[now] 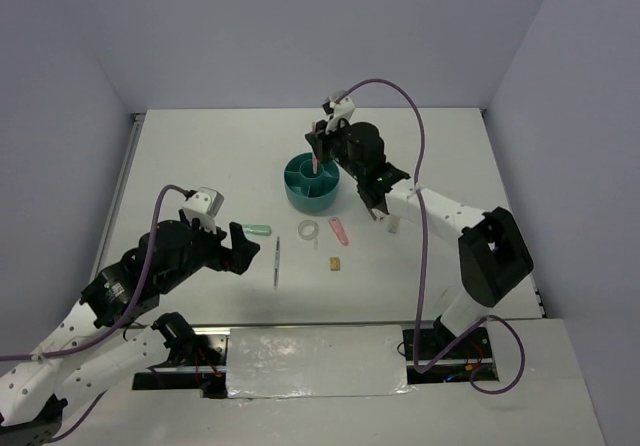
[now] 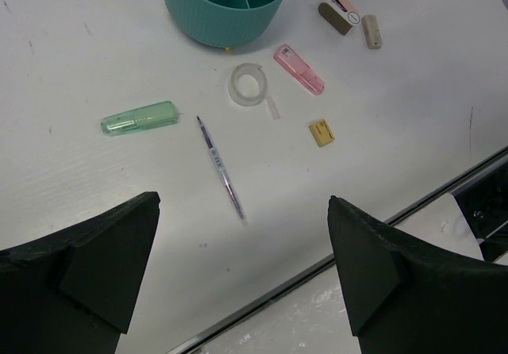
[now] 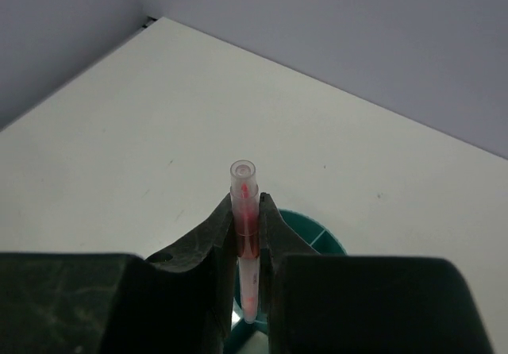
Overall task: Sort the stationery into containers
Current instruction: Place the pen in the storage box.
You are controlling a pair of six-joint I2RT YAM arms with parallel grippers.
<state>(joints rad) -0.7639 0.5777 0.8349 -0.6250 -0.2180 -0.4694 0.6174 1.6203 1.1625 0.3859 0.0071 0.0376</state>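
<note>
My right gripper [image 3: 246, 202] is shut on the pink-red pen [image 3: 244, 175], holding it upright above the teal organiser [image 3: 327, 240]. From above, this gripper [image 1: 320, 149] hangs over the organiser's [image 1: 300, 194] central cup. My left gripper [image 2: 244, 203] is open and empty, hovering over the table near the front edge. Ahead of it lie the thin dark pen [image 2: 220, 166], mint-green capsule [image 2: 139, 118], clear tape ring [image 2: 248, 84], pink plastic tool and tiny yellow block [image 2: 321, 132]. A pink-white piece [image 2: 341, 13] and a beige piece [image 2: 371, 31] lie to the organiser's right.
The white table's front edge, a metal strip [image 2: 413, 207], runs just behind my left gripper. Grey walls enclose the table at the back and sides. The right arm's purple cable [image 1: 420, 166] arcs above the table's right half.
</note>
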